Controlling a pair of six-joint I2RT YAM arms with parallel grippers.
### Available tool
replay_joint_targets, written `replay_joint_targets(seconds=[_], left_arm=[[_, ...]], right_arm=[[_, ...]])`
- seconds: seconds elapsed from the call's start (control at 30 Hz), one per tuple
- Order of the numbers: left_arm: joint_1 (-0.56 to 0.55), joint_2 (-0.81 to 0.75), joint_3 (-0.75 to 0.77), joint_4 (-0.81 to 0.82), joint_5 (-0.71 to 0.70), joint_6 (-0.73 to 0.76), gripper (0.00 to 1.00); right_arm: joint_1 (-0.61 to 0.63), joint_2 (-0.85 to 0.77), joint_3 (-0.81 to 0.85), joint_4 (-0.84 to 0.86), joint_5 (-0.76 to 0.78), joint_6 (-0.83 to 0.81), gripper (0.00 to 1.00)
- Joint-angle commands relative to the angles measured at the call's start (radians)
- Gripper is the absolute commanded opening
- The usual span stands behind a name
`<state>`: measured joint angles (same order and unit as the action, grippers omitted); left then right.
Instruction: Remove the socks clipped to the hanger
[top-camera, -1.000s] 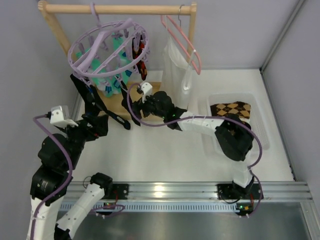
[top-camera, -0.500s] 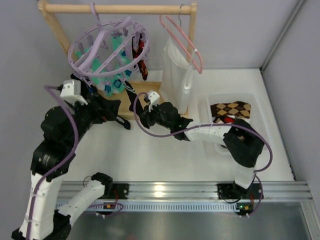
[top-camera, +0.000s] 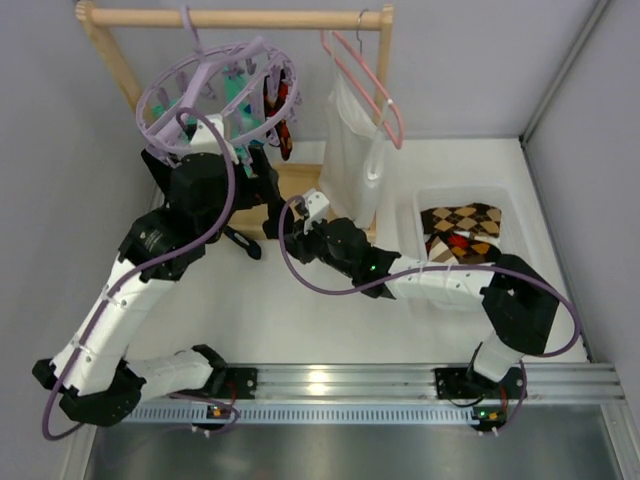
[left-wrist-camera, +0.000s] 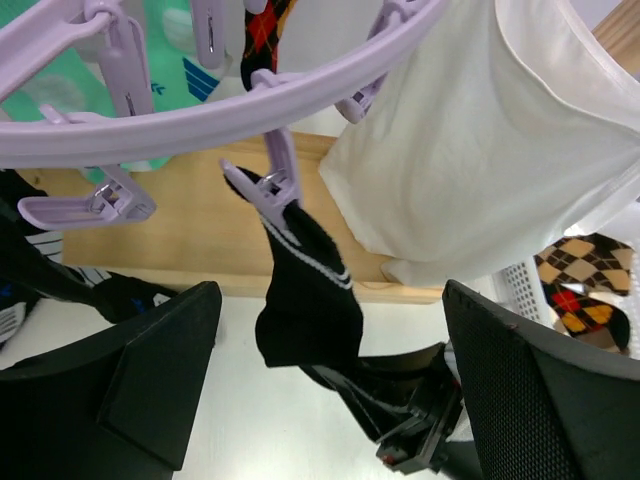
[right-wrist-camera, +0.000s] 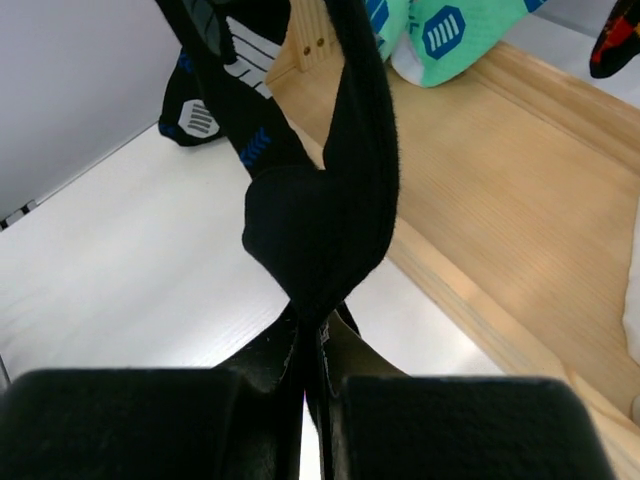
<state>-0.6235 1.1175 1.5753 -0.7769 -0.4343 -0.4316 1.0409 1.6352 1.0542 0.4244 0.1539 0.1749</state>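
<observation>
Fingers (right-wrist-camera: 262, 372) of the right gripper (right-wrist-camera: 310, 345) are pinched together on the toe end of a black sock (right-wrist-camera: 320, 220), which bunches into a soft fold just above the grip. The left gripper (left-wrist-camera: 332, 300) stands wide apart and holds nothing. In its own view it has one finger on each side of that same sock, below the hanger (left-wrist-camera: 200, 115). The sock hangs from a clip (left-wrist-camera: 275, 185) on the ring, with its cuff bitten by the clip. The other socks (top-camera: 232, 100) (teal and red-patterned ones) dangle from clips further round, above the rack's wooden base (right-wrist-camera: 500, 200).

The sock looks light, limp and stretchy, so a pull from the toe will likely lengthen it before the clip gives. The hanger hangs free and may swing or tip toward the pull. Knit fabric is not slippery, so the pinch should hold. The better place for a second hold, I judge, is high up at the cuff just under the clip, or on the clip's own tabs to squeeze it open. A straight downward tug should suit better than a sideways one.
</observation>
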Motion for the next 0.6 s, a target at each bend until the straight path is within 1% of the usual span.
replay_joint_targets(seconds=[0.0, 0.03, 0.07, 0.13, 0.27, 0.4, 0.47, 0.57], left_arm=[[-0.109, 0.04, 0.07, -0.019, -0.326, 0.033, 0.95], [-0.157, 0.06, 0.083, -0.039, -0.415, 0.033, 0.95], [-0.172, 0.076, 0.095, -0.047, -0.458, 0.034, 0.95], [-0.192, 0.094, 0.104, -0.048, -0.5, 0.045, 0.94], [-0.193, 0.111, 0.114, -0.048, -0.615, 0.068, 0.91], [-0.19, 0.165, 0.147, -0.045, -0.653, 0.09, 0.9], [-0.18, 0.214, 0.184, -0.047, -0.669, 0.102, 0.87], [-0.162, 0.258, 0.209, -0.047, -0.676, 0.113, 0.86]], right_arm=[[0.048, 0.0, 0.035, -0.021, 0.049, -0.017, 0.0], [0.05, 0.006, 0.041, -0.022, 0.049, -0.017, 0.0], [0.053, 0.015, 0.044, -0.024, 0.049, -0.017, 0.0], [0.061, 0.018, 0.047, -0.026, 0.052, -0.015, 0.0], [0.071, 0.014, 0.052, -0.029, 0.053, -0.021, 0.0], [0.077, 0.008, 0.053, -0.029, 0.053, -0.038, 0.0], [0.08, 0.009, 0.055, -0.029, 0.053, -0.041, 0.0], [0.085, 0.005, 0.046, -0.023, 0.053, -0.041, 0.0]])
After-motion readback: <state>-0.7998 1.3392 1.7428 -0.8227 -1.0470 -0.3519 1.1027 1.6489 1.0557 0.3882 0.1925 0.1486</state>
